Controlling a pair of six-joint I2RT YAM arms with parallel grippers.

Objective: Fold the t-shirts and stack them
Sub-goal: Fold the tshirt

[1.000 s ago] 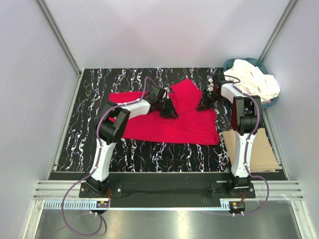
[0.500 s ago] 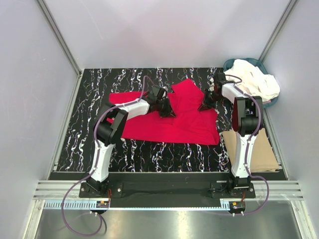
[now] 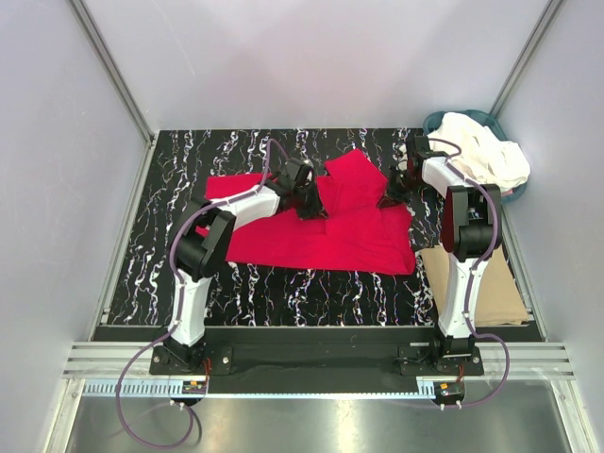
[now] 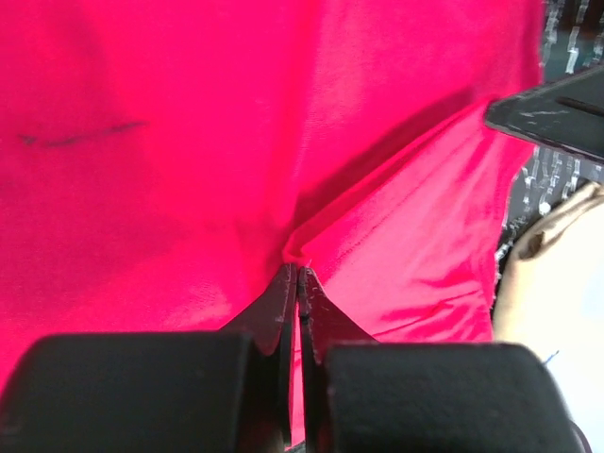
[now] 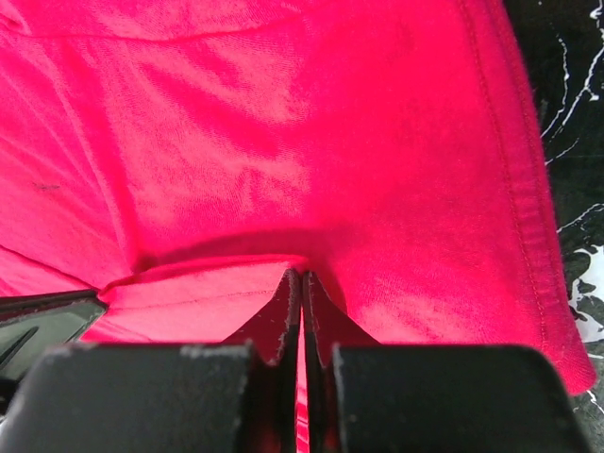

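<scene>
The red t-shirt (image 3: 321, 231) lies spread across the middle of the dark marbled table, its far part bunched up between the two arms. My left gripper (image 3: 310, 203) is shut on a pinched fold of the red t-shirt (image 4: 377, 189), cloth showing between the fingertips of the left gripper (image 4: 298, 274). My right gripper (image 3: 392, 196) is shut on the red t-shirt's (image 5: 283, 123) right side, a strip of it clamped between the tips of the right gripper (image 5: 302, 276). Cream-white t-shirts (image 3: 479, 156) are heaped at the far right.
The cream heap sits in a teal basket (image 3: 436, 121) at the far right corner. A flat tan cardboard sheet (image 3: 491, 293) lies at the near right, beside the right arm. Grey walls close in the table on three sides.
Both grippers have closed on the red t-shirt. The left gripper has shifted slightly left and farther back.
</scene>
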